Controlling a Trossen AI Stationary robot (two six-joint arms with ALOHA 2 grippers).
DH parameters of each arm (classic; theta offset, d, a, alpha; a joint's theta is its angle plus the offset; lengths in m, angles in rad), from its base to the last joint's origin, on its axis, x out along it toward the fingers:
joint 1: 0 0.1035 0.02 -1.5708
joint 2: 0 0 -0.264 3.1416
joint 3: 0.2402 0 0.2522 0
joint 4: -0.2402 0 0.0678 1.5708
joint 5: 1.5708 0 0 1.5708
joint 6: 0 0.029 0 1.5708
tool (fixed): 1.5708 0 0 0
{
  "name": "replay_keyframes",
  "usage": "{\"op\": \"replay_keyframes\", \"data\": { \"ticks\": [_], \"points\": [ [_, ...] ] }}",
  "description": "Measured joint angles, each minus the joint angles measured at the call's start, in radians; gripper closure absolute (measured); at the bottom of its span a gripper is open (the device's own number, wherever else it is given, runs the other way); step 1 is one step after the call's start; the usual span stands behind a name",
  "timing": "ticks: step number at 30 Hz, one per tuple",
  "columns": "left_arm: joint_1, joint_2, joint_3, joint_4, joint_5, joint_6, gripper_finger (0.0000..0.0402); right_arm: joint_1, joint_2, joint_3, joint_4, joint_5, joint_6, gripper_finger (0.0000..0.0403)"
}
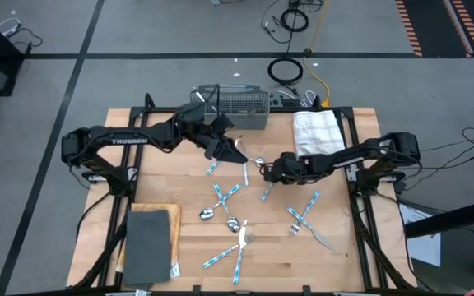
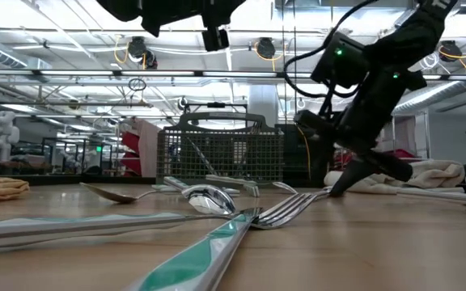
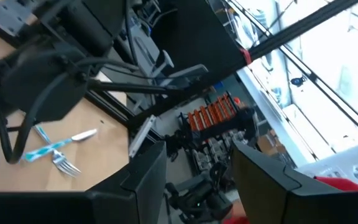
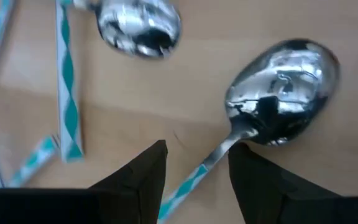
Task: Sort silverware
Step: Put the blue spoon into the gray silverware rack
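Bench [image 1: 319, 255]: we list a light wooden top carried on a black frame; its near edge is cut off in the high view.

Dark pad [image 1: 151, 243]: lies at the bench's near left corner on a wooden board; its near end runs out of frame.

White towel [image 1: 318, 131]: folded at the far right corner.

Grey mesh basket [image 1: 239, 108]: stands at the middle of the far edge; we cannot tell from the high view what it contains.

Left gripper [image 1: 235, 152]: hangs above the bench just in front of the basket. In its wrist view we see the 2 fingers [image 3: 145, 177] standing apart with only the room beyond between them; it holds nothing.

Right gripper [image 1: 267, 171]: sits low at the bench's centre, towards the far side. Its 2 fingers [image 4: 138, 171] stand apart on either side of the handle of 1 spoon [image 4: 281, 90], bowl up on the wood; we cannot tell whether they touch the handle.

Silverware [image 1: 235, 215]: scattered across the centre and near half of the bench, several pieces crossing one another. Another spoon [image 4: 138, 28] lies just beside the straddled one. A fork and knife [image 3: 58, 149] lie crossed. An exact count is not possible, as the pieces overlap.
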Motion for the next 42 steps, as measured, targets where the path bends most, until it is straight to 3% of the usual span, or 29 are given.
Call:
{"op": "replay_keyframes", "data": {
  "ticks": [5,12,19,28,33,37,42],
  "points": [
    [0.040,0.000,0.000,-0.001,0.013,0.019,0.0219,-0.026,0.045,0.004,0.012,0.007,0.052,0.0294],
    [0.104,0.000,0.000,-0.009,0.196,0.018,0.0219,-0.039,0.046,-0.002,0.010,0.027,0.168,0.0388],
    [0.169,-0.004,0.000,-0.009,0.336,-0.008,0.0219,-0.012,0.036,0.047,0.053,0.068,0.143,0.0401],
    [0.280,-0.118,-0.001,0.069,0.372,-0.006,0.0219,0.010,-0.047,0.262,-0.151,0.302,-0.064,0.0402],
    [0.345,-0.227,-0.001,0.105,0.333,-0.006,0.0219,-0.002,-0.073,0.364,-0.272,0.407,-0.212,0.0402],
    [0.385,-0.315,-0.001,0.108,0.312,-0.001,0.0219,-0.018,-0.072,0.458,-0.303,0.589,-0.460,0.0402],
    [0.426,-0.403,-0.001,0.101,0.282,0.017,0.0219,-0.086,-0.073,0.611,-0.288,0.675,-0.854,0.0402]
  ]
}}
